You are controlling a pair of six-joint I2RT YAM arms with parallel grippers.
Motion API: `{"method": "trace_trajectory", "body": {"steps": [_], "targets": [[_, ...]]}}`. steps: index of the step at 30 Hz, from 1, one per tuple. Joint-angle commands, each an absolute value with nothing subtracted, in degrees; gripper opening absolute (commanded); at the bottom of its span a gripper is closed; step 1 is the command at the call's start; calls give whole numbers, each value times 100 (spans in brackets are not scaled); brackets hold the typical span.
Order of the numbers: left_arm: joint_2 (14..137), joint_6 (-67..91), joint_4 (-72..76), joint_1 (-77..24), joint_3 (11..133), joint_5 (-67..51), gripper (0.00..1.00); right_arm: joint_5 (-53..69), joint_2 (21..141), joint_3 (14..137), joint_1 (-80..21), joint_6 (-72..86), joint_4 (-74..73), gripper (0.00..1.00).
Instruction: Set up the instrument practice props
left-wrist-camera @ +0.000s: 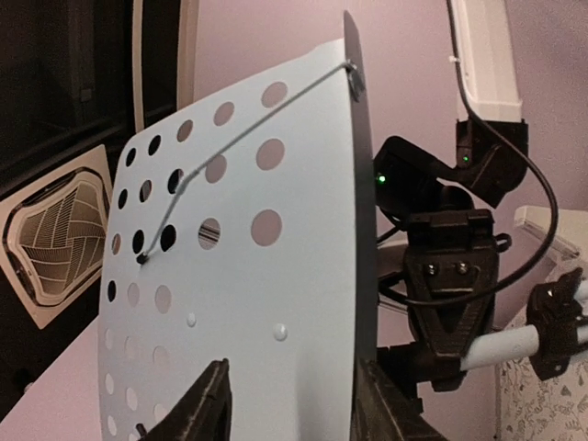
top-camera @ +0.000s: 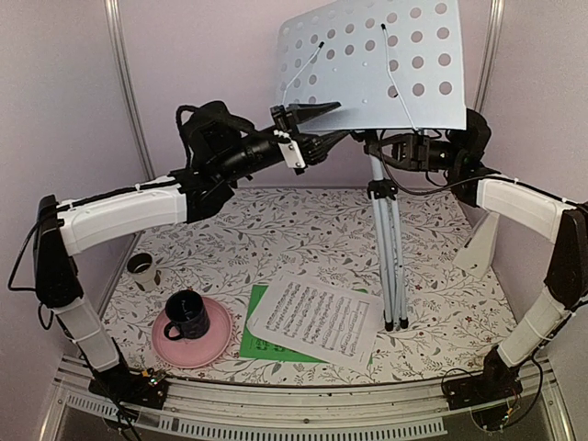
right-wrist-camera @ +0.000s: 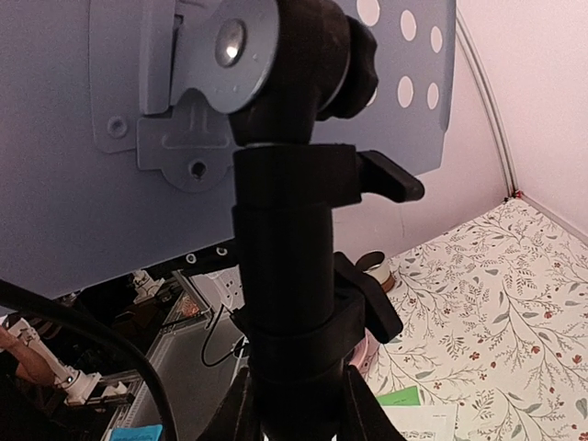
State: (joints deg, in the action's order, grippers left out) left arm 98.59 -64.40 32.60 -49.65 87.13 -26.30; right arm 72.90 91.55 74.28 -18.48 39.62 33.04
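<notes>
While right claw (right-wrist-camera: 296, 404) grips one music stand (top-camera: 386, 64) (at pole), left claw (left-wrist-camera: 294, 409) open astride its edge.

The music stand (left-wrist-camera: 276, 276) fills the middle, its pale-blue holed plate turned at a slant. A wire page holder (left-wrist-camera: 248, 138) slants across the plate toward 1 o'clock. At 6 o'clock the left gripper (left-wrist-camera: 294, 409) straddles the plate's lower edge, with its fingers apart on either side. At 4 o'clock the black right gripper (left-wrist-camera: 447, 363) is at the stand's silver pole (left-wrist-camera: 501, 344).
</notes>
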Motion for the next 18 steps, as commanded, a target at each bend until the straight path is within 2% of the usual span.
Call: {"method": "trace_trajectory", "body": {"steps": [1,4,7,10,13,18], "targets": [[9199,-6563,5196,-5055,8670,-2276,55,6504,9080,7726,-1772,4119,3944,0],[8971,-6487,5329,-5050,8306,-1916,64,6289,9071,7839,-1633,4555,4625,0],[8617,-6111,5606,-5047,7772,-1439,66,6006,9053,8164,-1524,4604,4745,0],[8224,-5225,5689,-5049,7147,-872,64,5779,9044,8462,-1455,4434,4753,0],[7950,-4177,5451,-5024,6607,-218,57,5458,9007,8595,-1444,4232,4757,0],[7864,-2625,4848,-4984,5891,22,51,5043,8966,8379,-1446,4227,5222,0]]}}
